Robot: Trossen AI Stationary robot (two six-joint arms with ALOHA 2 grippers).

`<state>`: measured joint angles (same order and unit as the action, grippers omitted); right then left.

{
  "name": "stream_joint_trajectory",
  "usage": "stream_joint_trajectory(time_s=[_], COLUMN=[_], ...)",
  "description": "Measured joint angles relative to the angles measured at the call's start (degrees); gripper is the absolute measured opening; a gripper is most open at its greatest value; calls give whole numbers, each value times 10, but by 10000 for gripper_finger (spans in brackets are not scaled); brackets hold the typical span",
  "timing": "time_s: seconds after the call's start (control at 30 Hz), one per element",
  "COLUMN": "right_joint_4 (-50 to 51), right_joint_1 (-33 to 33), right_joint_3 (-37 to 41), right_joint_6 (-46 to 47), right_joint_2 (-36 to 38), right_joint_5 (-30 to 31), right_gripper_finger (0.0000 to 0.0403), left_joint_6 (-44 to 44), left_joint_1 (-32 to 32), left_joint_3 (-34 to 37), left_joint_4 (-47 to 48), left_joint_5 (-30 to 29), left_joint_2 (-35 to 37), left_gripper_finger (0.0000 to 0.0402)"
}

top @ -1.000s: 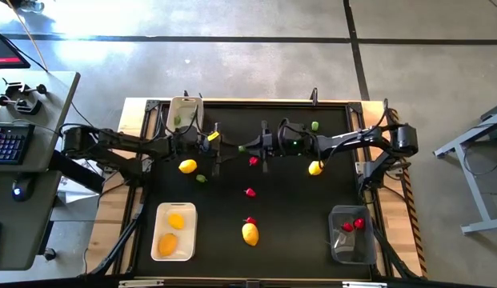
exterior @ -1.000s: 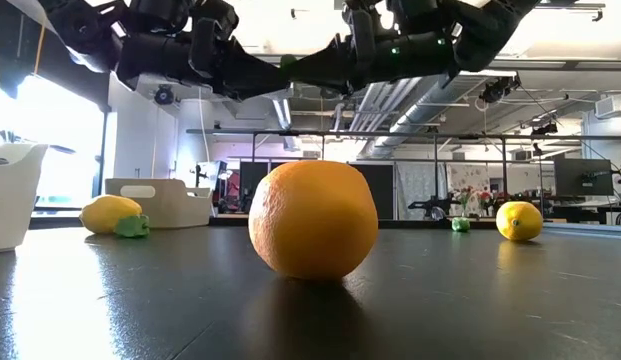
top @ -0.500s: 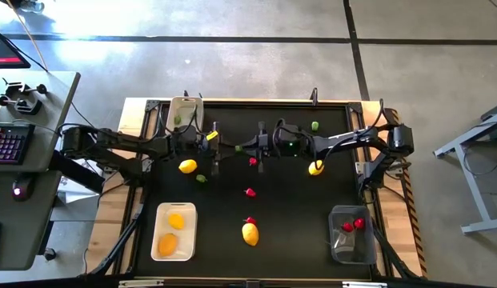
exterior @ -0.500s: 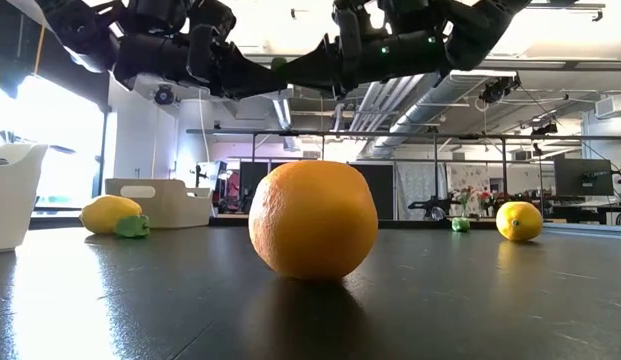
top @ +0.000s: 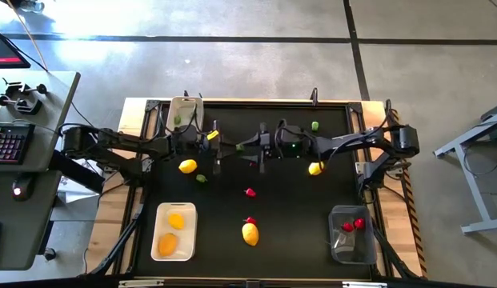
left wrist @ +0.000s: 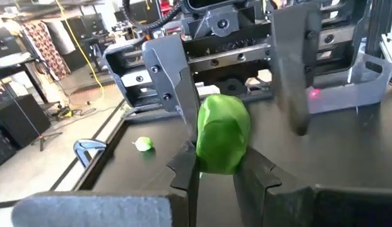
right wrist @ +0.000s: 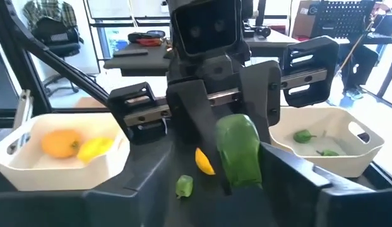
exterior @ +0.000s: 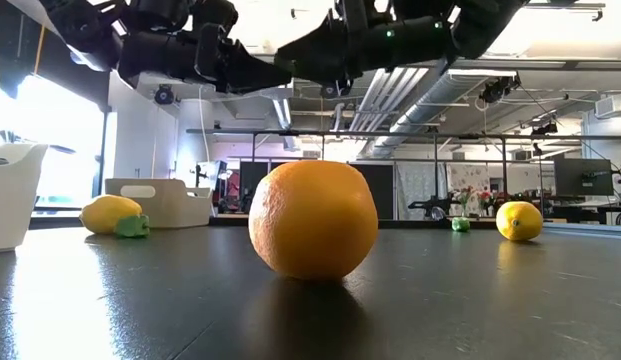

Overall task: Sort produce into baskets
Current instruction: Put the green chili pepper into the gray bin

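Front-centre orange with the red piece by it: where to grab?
Across the orange's waist from straight above, fingers on its left and right flanks. It lies front to back with the red piece at its far end, so the flanks are free. Left gripper holds a green piece; right gripper faces it.

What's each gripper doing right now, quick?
Left gripper: shut on the green piece.
Right gripper: open, facing the left one at that piece.

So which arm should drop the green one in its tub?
Left. Its claw already grips the green piece, and the tub holding greens sits on its side. The right claw is open and farther from it.
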<state>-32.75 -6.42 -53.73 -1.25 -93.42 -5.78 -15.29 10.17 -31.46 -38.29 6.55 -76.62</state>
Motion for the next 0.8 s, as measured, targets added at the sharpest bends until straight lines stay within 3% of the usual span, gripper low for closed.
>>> stream_joint_trajectory(time_s=[0.13, 0.47, 0.8], right_joint_4=[12, 1, 30], right_joint_1=[6, 23, 23], right_joint_3=[-1, -5, -2], right_joint_6=[0, -43, -47], right_joint_2=[15, 42, 57], right_joint_5=[0, 76, 90], right_gripper_finger=[234, 236, 236], left_joint_6=[0, 1, -3], left_joint_1=[0, 19, 38], left_joint_3=[-1, 7, 4], left_joint_4=[-1, 56, 84], left_joint_5=[3, -6, -33], left_joint_2=[0, -5, 11], left_gripper_finger=[53, 52, 52])
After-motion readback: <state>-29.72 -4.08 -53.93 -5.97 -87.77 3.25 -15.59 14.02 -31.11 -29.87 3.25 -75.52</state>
